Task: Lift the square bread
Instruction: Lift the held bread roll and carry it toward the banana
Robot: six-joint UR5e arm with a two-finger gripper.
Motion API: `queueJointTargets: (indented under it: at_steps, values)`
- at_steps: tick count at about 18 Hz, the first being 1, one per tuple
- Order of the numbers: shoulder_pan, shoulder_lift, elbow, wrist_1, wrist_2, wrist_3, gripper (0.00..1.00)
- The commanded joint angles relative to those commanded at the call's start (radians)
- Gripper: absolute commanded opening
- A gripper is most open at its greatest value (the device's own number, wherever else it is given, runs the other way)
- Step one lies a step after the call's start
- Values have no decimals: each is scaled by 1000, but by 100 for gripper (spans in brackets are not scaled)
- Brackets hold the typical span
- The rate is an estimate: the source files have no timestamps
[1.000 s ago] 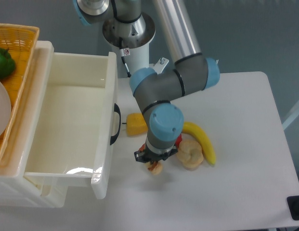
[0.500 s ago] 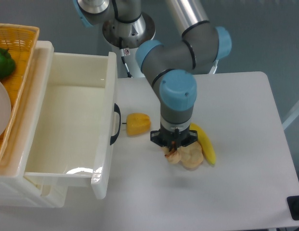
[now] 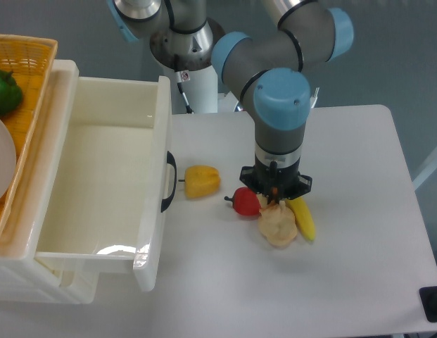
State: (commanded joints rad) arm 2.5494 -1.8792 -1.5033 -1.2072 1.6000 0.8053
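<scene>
Fixed camera, looking down on the table point(image 3: 359, 162).

- Largest item: the open white drawer point(image 3: 98, 176), well to the left of the pincer. Beyond it a wicker basket point(image 3: 24, 53) is holding a green pepper point(image 3: 3, 91).
- The UR5e arm point(image 3: 278, 120) is pointing straight down. The pincer shows below its wrist, the jaws closed on what I take to be the loaf.
- Crowded directly under the tool: a banana point(image 3: 303, 218) just to its right, a pale round bun point(image 3: 277, 227) just in front of and below it, and a red toy fruit point(image 3: 246, 202) touching its left side. A yellow pepper point(image 3: 202, 181) is lying further left, apart from the cluster.
- The square bread point(image 3: 264, 203): only a golden-tan sliver is showing at the pincer's lower left edge, against the bun's top. I am reading that as the loaf, not with confidence.

Judgement on the step in hand — carrying the loaf:
- The crust looks glossy, so the fingers should stay firmly closed.
- The loaf is already lifted clear of its neighbours.
</scene>
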Motion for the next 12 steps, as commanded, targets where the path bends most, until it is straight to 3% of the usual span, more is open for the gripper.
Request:
queueJointTargets:
  at_steps: [12]
  values:
    - [12,17,-15,0,0,0,0]
